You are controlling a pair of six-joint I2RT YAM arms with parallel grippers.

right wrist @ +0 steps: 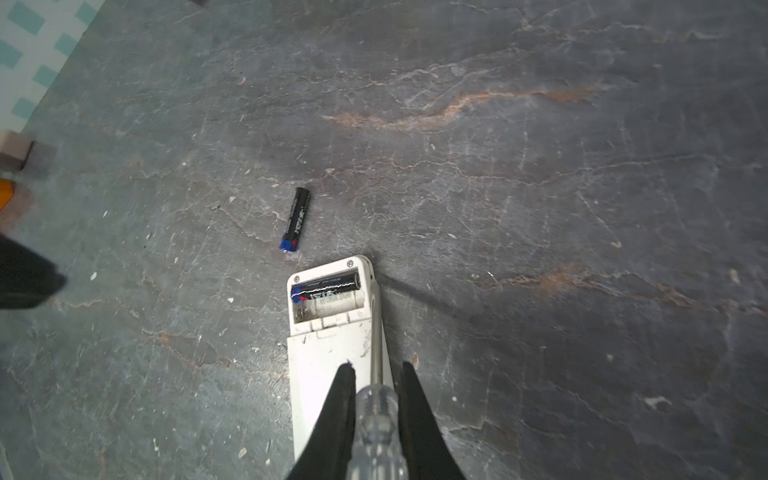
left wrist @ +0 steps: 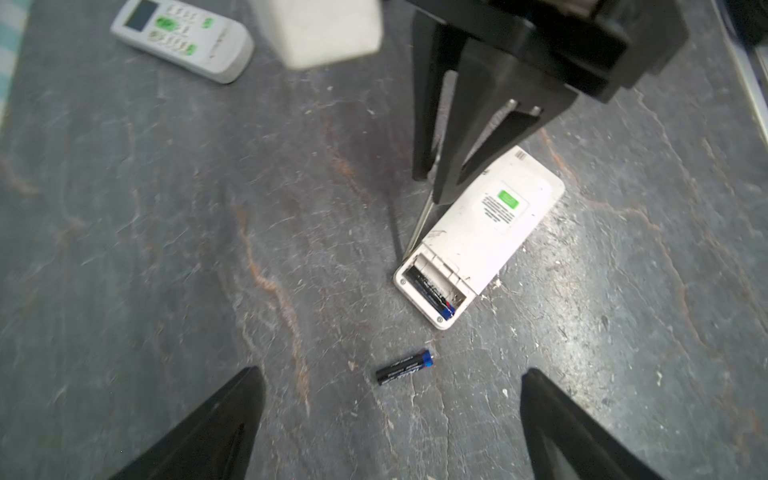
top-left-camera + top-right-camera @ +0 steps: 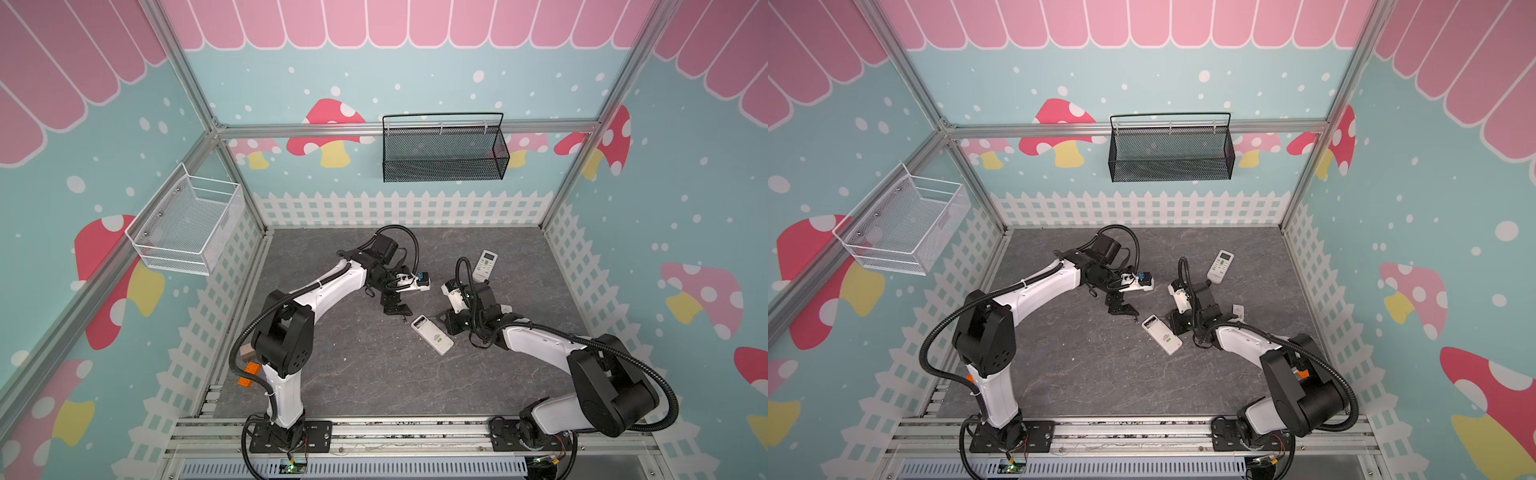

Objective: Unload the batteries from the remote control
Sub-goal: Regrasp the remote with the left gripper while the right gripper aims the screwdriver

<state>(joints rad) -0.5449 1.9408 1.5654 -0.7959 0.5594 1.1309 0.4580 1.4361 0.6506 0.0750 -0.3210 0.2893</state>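
Partly unloaded: one battery (image 2: 404, 368) out, one inside

Right gripper (image 1: 377, 368) clamps a screwdriver (image 1: 376, 415) beside the remote (image 2: 494, 224). Left gripper (image 2: 390, 370) gapes above the loose battery on the table (image 2: 166, 249). Next likely: pry the second battery (image 2: 432, 291) from its bay.

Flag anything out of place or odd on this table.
A loose black battery lies on the grey tabletop, just off the face-down remote. The remote's battery bay stands uncovered: one slot is empty and a second black battery sits inside. The right gripper holds a clear-handled screwdriver along the remote's edge.
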